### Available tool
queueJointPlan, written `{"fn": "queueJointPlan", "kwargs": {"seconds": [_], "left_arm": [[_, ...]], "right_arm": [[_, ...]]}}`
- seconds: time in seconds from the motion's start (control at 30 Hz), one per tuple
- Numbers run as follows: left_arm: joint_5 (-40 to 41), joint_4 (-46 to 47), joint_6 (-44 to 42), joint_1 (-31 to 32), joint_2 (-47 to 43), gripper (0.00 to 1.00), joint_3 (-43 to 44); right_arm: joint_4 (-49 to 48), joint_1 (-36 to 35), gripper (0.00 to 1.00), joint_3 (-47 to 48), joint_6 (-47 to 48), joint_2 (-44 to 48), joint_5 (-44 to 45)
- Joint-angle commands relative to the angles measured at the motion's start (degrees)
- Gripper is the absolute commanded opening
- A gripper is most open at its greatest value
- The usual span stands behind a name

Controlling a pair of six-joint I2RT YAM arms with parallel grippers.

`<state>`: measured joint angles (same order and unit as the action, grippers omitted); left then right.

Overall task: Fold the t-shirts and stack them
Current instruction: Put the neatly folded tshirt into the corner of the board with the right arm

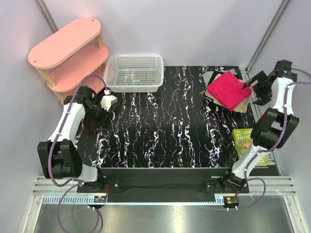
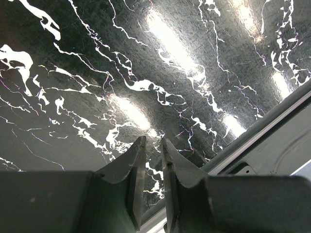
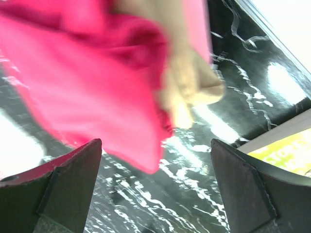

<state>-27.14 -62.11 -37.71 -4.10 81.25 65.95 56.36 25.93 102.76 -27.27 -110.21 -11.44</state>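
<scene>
The t-shirts lie in a stack at the back right of the table. A crimson-pink tee (image 1: 226,89) is on top, with a tan one (image 1: 244,103) and a grey one (image 1: 210,77) showing beneath it. My right gripper (image 1: 251,88) hovers at the stack's right edge, open wide and empty. In the right wrist view the crimson tee (image 3: 87,87) and the tan cloth (image 3: 189,82) hang blurred just beyond the right gripper (image 3: 155,141). My left gripper (image 1: 103,115) rests low over the table at the left. In the left wrist view the left gripper (image 2: 153,141) is all but shut, with only a thin slit and nothing in it.
A white mesh basket (image 1: 133,73) stands at the back, left of centre. A pink three-tier shelf (image 1: 68,48) is off the table at the far left. A yellow-green book (image 1: 248,141) lies near the right edge, behind the right arm. The table's metal rail (image 2: 272,121) runs past the left gripper.
</scene>
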Motion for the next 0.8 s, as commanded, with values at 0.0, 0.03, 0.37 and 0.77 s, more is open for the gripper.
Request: {"fn": "queueJointPlan", "kwargs": {"seconds": [0.0,0.03,0.37,0.77], "left_arm": [[-2.2,-0.3,-0.7,-0.3,-0.6,0.24,1.1],[-2.4,-0.2,-0.4,-0.4,-0.4,0.24,1.2],[-3.5,-0.1,2.9,-0.3,1.6,0.24,3.6],[-2.7,-0.2,3.4,-1.5,2.2,0.24,4.6]], "right_arm": [[-1.4,-0.7,1.0,7.4,-1.8,6.7,-14.0],[-2.6,-1.1,1.0,8.6,-3.4,5.5,-18.1],[-4.1,-8.1,1.0,20.7,-1.7,-15.4,-25.8],[-4.0,-7.1,1.0,27.2,-0.2,-30.1,-24.6]]}}
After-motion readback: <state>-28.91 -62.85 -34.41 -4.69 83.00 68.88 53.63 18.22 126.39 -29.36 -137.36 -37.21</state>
